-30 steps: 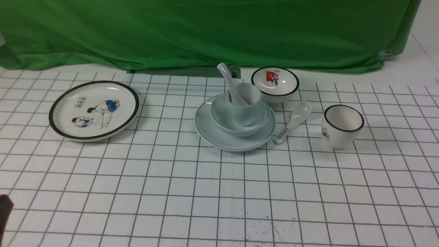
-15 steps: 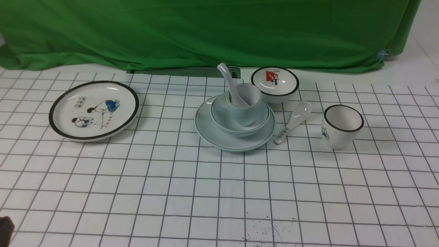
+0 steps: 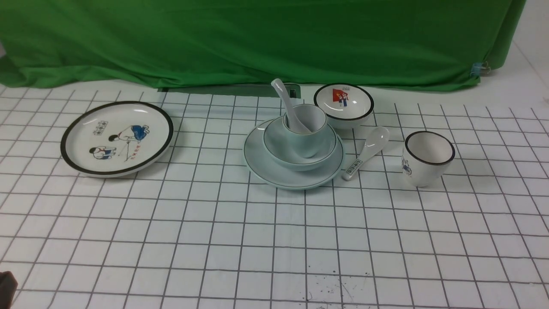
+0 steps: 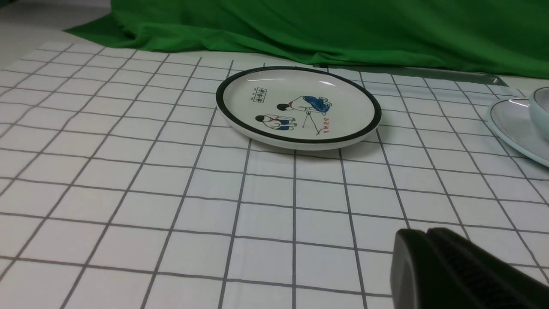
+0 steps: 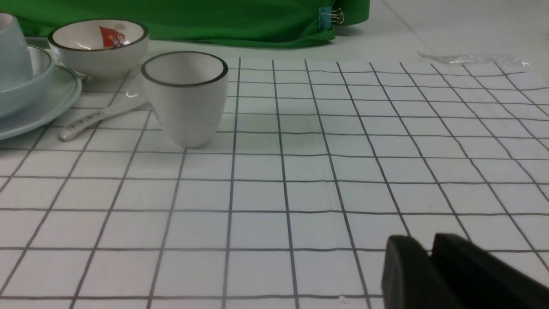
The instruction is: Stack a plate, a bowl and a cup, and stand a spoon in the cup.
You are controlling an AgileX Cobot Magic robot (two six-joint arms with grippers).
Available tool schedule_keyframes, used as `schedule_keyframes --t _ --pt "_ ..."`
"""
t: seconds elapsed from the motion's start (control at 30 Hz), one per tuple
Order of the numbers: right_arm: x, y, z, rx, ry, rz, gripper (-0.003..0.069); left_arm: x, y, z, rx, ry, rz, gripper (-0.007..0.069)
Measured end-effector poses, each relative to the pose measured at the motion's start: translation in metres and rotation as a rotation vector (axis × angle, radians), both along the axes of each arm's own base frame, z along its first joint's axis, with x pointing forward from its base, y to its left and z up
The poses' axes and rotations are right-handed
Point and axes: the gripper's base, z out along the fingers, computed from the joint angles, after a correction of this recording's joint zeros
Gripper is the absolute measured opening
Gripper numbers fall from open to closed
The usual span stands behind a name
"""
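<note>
The pale blue-green plate [image 3: 274, 171] lies at the table's middle. The matching bowl [image 3: 279, 148] sits on it, and the matching cup [image 3: 311, 128] stands in the bowl. The plain white spoon [image 3: 285, 103] stands in the cup, handle up and leaning to the left. My left gripper [image 4: 426, 234] is shut and empty, low over the table at the front left; only a dark tip of it [image 3: 6, 283] shows in the front view. My right gripper [image 5: 429, 246] is part open and empty over bare table, well clear of the stack, and is out of the front view.
A black-rimmed cartoon plate [image 3: 118, 137] lies at the left. A black-rimmed bowl with a red picture [image 3: 344, 105], a spoon with a patterned handle [image 3: 366, 152] and a black-rimmed white cup [image 3: 426, 158] stand right of the stack. A green cloth [image 3: 257, 38] hangs behind.
The left gripper's dark tip has dropped lower and further out of the front view's bottom left corner. The dishes have not moved.
</note>
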Motion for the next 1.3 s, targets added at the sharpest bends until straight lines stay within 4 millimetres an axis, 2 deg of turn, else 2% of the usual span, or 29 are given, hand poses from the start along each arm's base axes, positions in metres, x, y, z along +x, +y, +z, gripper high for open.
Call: schedule_keyframes --t 1.3 --pt "0.0000 0.0000 0.0000 0.003 0.000 -0.001 0.0201 0.0000 0.0000 0.0000 0.001 0.000 0.000 -0.0030"
